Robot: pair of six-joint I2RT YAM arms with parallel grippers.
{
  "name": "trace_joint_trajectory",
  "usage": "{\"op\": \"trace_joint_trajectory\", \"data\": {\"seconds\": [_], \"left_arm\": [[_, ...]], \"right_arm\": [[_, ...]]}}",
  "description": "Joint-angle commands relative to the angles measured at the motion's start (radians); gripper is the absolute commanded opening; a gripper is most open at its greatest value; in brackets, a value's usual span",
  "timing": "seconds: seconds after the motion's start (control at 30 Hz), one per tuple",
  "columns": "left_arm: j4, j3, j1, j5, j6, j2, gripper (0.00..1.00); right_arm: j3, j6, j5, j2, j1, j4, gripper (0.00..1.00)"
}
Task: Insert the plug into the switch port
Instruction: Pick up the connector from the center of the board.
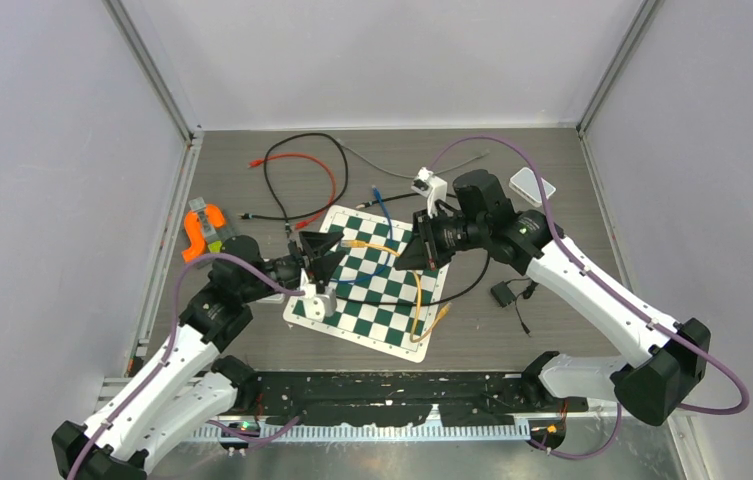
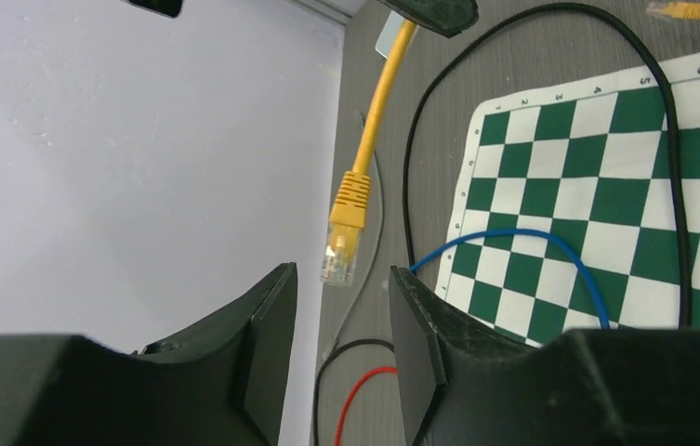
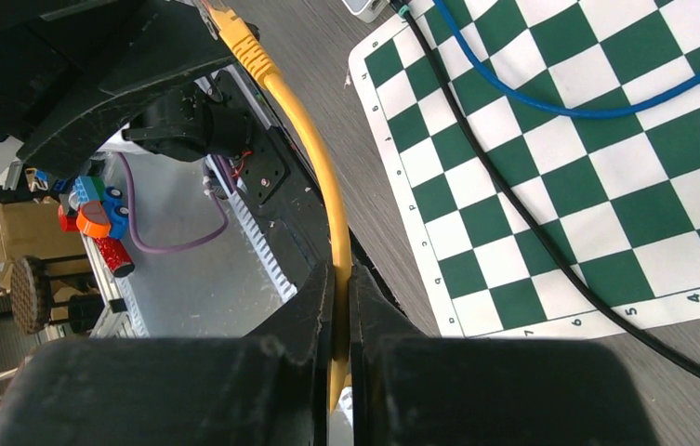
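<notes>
A yellow network cable ends in a clear-tipped plug (image 2: pixel 344 243), which hangs in the air above the checkered mat (image 1: pixel 392 310). My right gripper (image 3: pixel 341 274) is shut on the yellow cable (image 3: pixel 313 158) some way behind the plug. In the top view, the right gripper (image 1: pixel 405 252) holds the plug (image 1: pixel 352 243) out toward my left gripper (image 1: pixel 336 252). The left gripper (image 2: pixel 341 279) is open and empty, and the plug tip sits just at the mouth of its jaws. A white box (image 1: pixel 533 185), possibly the switch, lies at the back right; its ports are not visible.
Red (image 1: pixel 302 160), black (image 1: pixel 282 185) and blue (image 1: pixel 382 205) cables lie loose at the back of the table and across the mat. A black adapter (image 1: pixel 502 293) lies right of the mat. An orange object (image 1: pixel 202 230) sits by the left wall.
</notes>
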Motion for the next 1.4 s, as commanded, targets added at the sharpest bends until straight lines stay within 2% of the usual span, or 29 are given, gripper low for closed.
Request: {"op": "trace_joint_trajectory", "data": {"seconds": [0.0,0.27,0.4,0.63,0.7,0.87,0.93,1.0,1.07,1.13,1.23,1.37], "left_arm": [[-0.069,0.068,-0.003,-0.007,0.069,0.016,0.43],[-0.072,0.065,-0.004,-0.011,0.071,0.016,0.38],[-0.091,0.068,-0.005,-0.017,0.082,0.027,0.31],[-0.117,0.08,-0.007,-0.03,0.097,0.052,0.29],[-0.121,0.083,-0.006,-0.027,0.097,0.057,0.25],[-0.131,0.086,-0.007,-0.044,0.08,0.064,0.05],[-0.133,0.087,-0.007,-0.044,0.062,0.066,0.0],[-0.125,0.091,-0.006,-0.051,0.015,0.067,0.0],[-0.122,0.104,-0.004,-0.076,-0.066,0.074,0.0],[-0.136,0.13,0.001,-0.098,-0.165,0.088,0.0],[-0.154,0.168,0.018,-0.075,-0.321,0.111,0.0],[-0.173,0.214,0.021,-0.066,-0.541,0.13,0.0]], "right_arm": [[0.034,0.023,-0.023,-0.002,-0.003,0.057,0.05],[0.013,0.021,-0.042,0.009,-0.003,0.074,0.05],[0.013,0.021,-0.048,0.01,-0.004,0.074,0.05],[-0.014,0.017,-0.052,0.013,-0.004,0.079,0.05],[-0.019,0.019,-0.058,0.017,-0.004,0.086,0.05],[-0.018,0.023,-0.072,0.03,-0.003,0.097,0.05],[-0.009,0.02,-0.073,0.038,-0.004,0.099,0.05],[0.014,0.006,-0.063,0.049,-0.009,0.087,0.11],[0.061,-0.034,-0.023,0.05,-0.023,0.052,0.28],[0.125,-0.089,0.057,0.034,-0.04,0.016,0.39],[0.192,-0.219,0.218,-0.008,-0.047,0.008,0.48],[0.171,-0.396,0.248,-0.097,-0.048,0.112,0.58]]}}
